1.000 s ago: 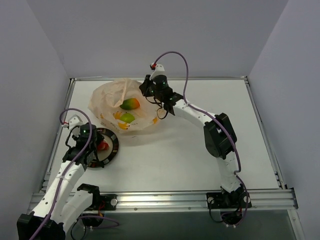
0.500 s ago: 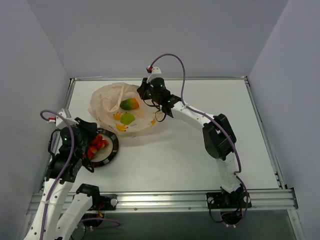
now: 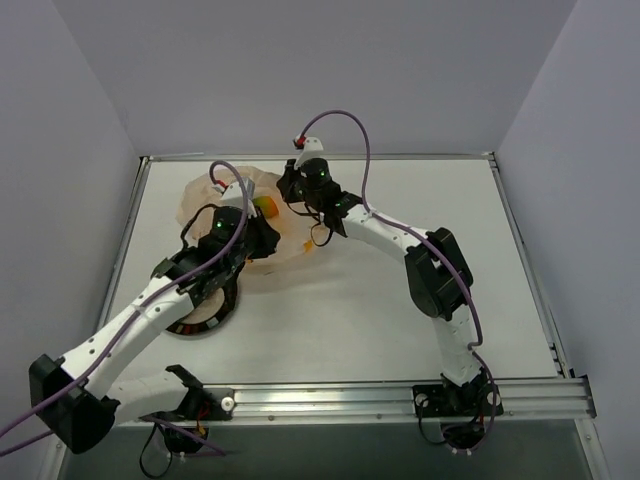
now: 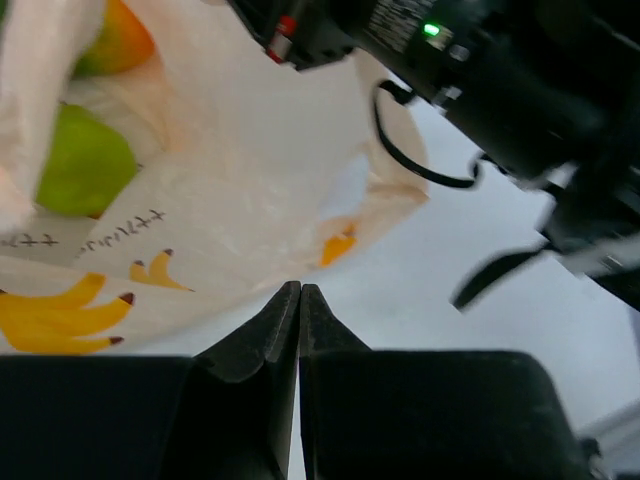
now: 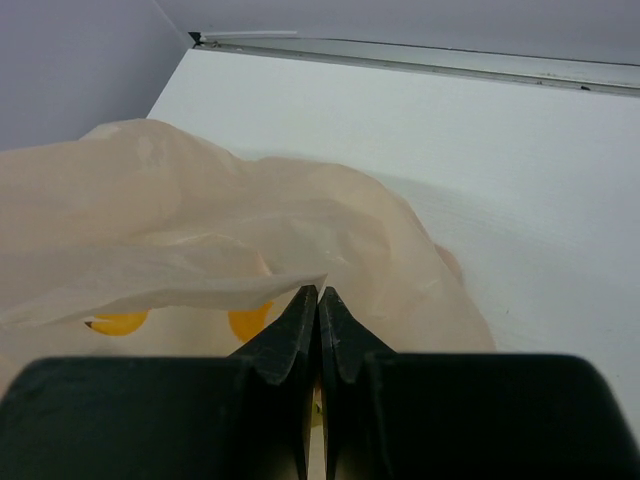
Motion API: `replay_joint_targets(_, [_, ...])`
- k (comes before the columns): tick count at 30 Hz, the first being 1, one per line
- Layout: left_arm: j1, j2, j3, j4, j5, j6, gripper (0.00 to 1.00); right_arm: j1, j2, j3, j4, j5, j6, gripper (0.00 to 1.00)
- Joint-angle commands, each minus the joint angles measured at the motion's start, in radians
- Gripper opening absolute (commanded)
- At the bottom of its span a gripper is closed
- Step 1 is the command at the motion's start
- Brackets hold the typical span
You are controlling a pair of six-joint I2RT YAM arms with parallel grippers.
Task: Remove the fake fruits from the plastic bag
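Having swung away from the plate (image 3: pixel 205 322), the left gripper (image 4: pixel 299 290) is hovering just beside the bag (image 4: pixel 250 180), fingers pressed together on nothing. The right gripper (image 5: pixel 318 292) is pinching the bag's far rim. The pear (image 4: pixel 85 165) and mango (image 4: pixel 120 45) are lying inside the bag

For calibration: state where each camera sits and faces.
Top: high behind the robot, looking down on table, bag, left arm, right arm.
Left wrist: beside the bag, facing pear and mango; shut left pincer, right arm show.
Right wrist: at the bag's rim, facing the far-left corner; right pincer shut on bag.
Both wrists share the bag.
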Motion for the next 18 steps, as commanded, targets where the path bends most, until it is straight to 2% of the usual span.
replay_joint_targets(1, [0.018,0.064,0.042,0.131,-0.184,0.057,0.02,-0.008,-0.084,-0.020,0.001,0.026,-0.021,0.00])
replay_joint_targets(3, [0.046,0.160,0.053,0.176,-0.204,0.074,0.02,-0.011,-0.095,-0.019,-0.033,0.026,-0.034,0.05])
replay_joint_targets(5, [0.100,0.242,0.049,0.221,-0.191,0.071,0.02,-0.017,-0.110,-0.019,-0.056,0.026,-0.045,0.21])
replay_joint_targets(6, [0.120,0.260,0.038,0.234,-0.188,0.060,0.02,-0.020,-0.117,-0.026,-0.080,0.067,-0.053,0.38])
replay_joint_targets(8, [0.179,0.297,-0.002,0.272,-0.169,0.051,0.02,-0.021,-0.150,-0.046,-0.099,0.098,-0.056,0.55])
replay_joint_targets(9, [0.198,0.305,-0.013,0.275,-0.163,0.054,0.02,-0.023,-0.164,-0.081,-0.119,0.115,-0.058,0.69])
replay_joint_targets(11, [0.238,0.328,-0.036,0.297,-0.143,0.058,0.02,-0.020,-0.198,-0.135,-0.122,0.148,-0.054,0.79])
replay_joint_targets(15, [0.242,0.357,-0.068,0.360,-0.083,0.048,0.06,-0.002,-0.270,-0.271,-0.122,0.176,-0.045,0.92])
replay_joint_targets(16, [0.242,0.369,-0.074,0.369,-0.076,0.040,0.10,0.006,-0.276,-0.296,-0.120,0.193,-0.042,0.93])
replay_joint_targets(17, [0.242,0.377,-0.079,0.377,-0.069,0.035,0.24,0.015,-0.290,-0.346,-0.120,0.217,-0.039,0.94])
replay_joint_targets(18, [0.242,0.386,-0.079,0.377,-0.053,0.035,0.33,0.020,-0.295,-0.370,-0.119,0.221,-0.032,0.94])
